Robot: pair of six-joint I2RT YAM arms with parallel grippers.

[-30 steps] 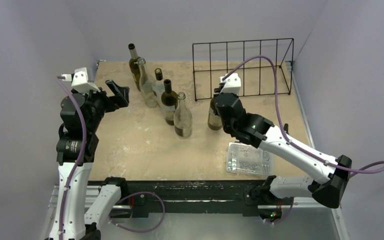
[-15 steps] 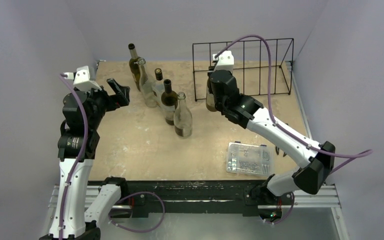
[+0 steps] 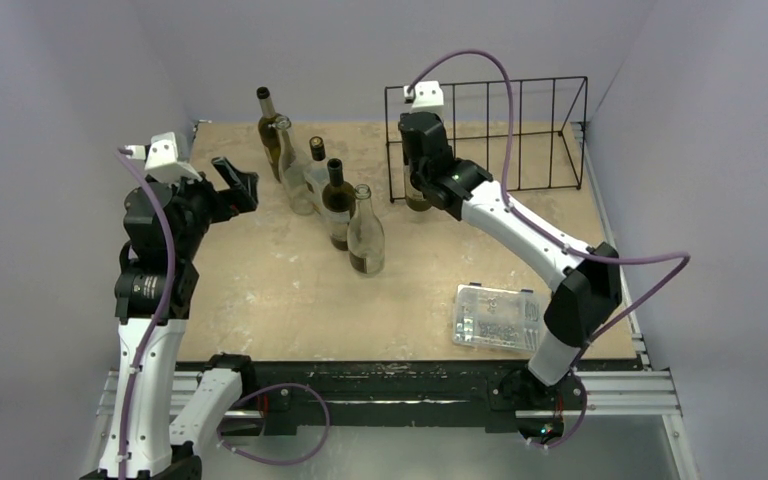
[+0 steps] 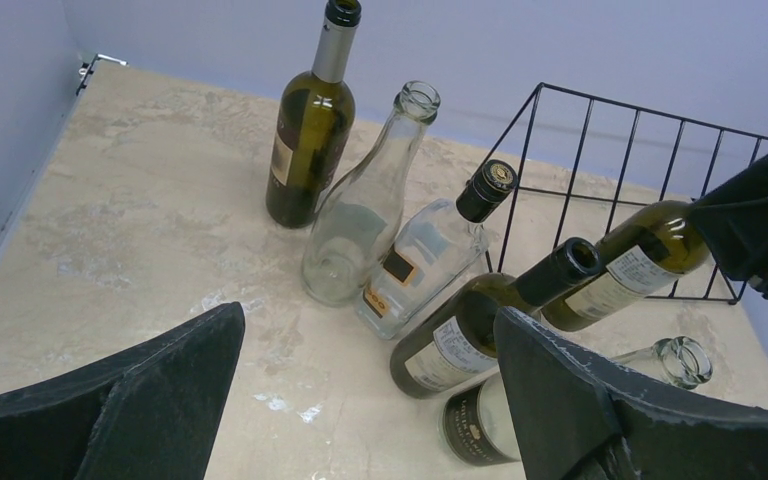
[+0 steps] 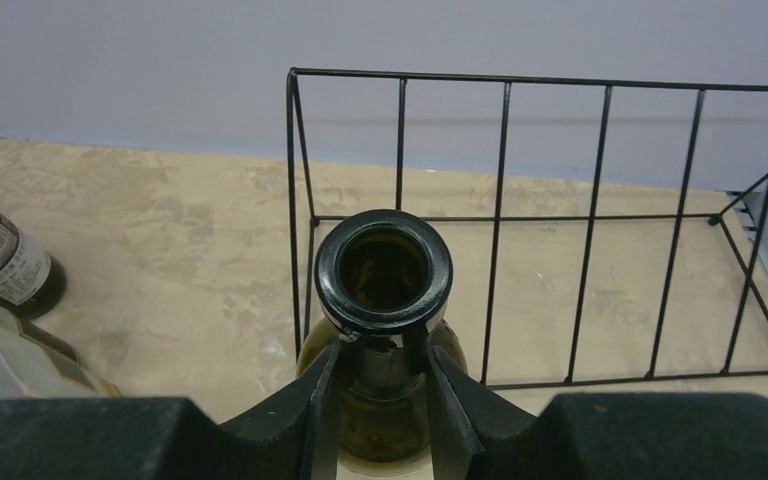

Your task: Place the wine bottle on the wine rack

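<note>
**Top external view.** The right arm reaches across the counter to its far side. The right gripper is pinched on the neck of the wine bottle. The bottle is upright at the left end of the wine rack, in front of the rack's near bars. Whether glass touches wire cannot be told here. To the left of the rack, a cluster of five other bottles, some dark and some clear, runs diagonally across the counter. A clear parts box lies near the front edge, under the right arm. The left gripper hangs with its jaws spread wide and holds nothing, left of the cluster and apart from it.

**Left wrist view.** The two spread fingers frame the cluster. Beyond it, the held bottle is seen before the rack's bars, its neck inside the right gripper.

**Right wrist view.** The bottle's open mouth fills the centre. A finger presses on each side of the neck below the lip. The rack's vertical bars rise just behind the bottle, with its left end bar beside the neck. The base of one of the other bottles shows at the left edge.
</note>
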